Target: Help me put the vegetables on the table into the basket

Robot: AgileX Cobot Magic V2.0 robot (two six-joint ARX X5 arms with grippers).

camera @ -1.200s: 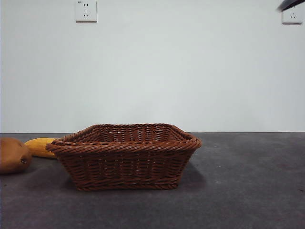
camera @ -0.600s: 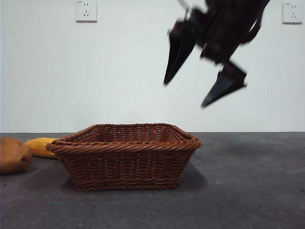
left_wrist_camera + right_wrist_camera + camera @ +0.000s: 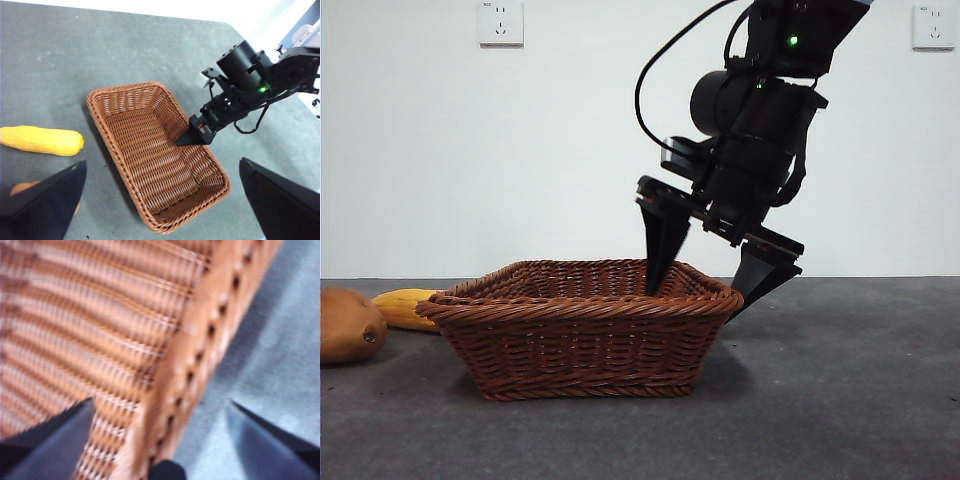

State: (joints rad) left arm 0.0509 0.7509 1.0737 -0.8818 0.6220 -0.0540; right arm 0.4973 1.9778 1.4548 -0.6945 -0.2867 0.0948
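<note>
We see the right gripper [image 3: 708,292] low over one long side of the basket [image 3: 582,345], its jaws spread wide and straddling the braided rim: one jaw reaches down inside the basket, the other hangs outside over the table [image 3: 840,400]. Our right wrist view, blurred, shows the same rim [image 3: 195,365] running between the two jaws, with nothing held. The left gripper [image 3: 160,200] hangs high above the table with its jaws far apart and nothing between them; the basket lies below it, empty of vegetables. The yellow corn piece [image 3: 41,140] lies on the table beyond the basket's other long side, clear of the wicker. The orange-brown tuber [image 3: 350,325] sits just beside the corn, nearer the table's front edge, and we see it touching neither the basket nor a gripper
</note>
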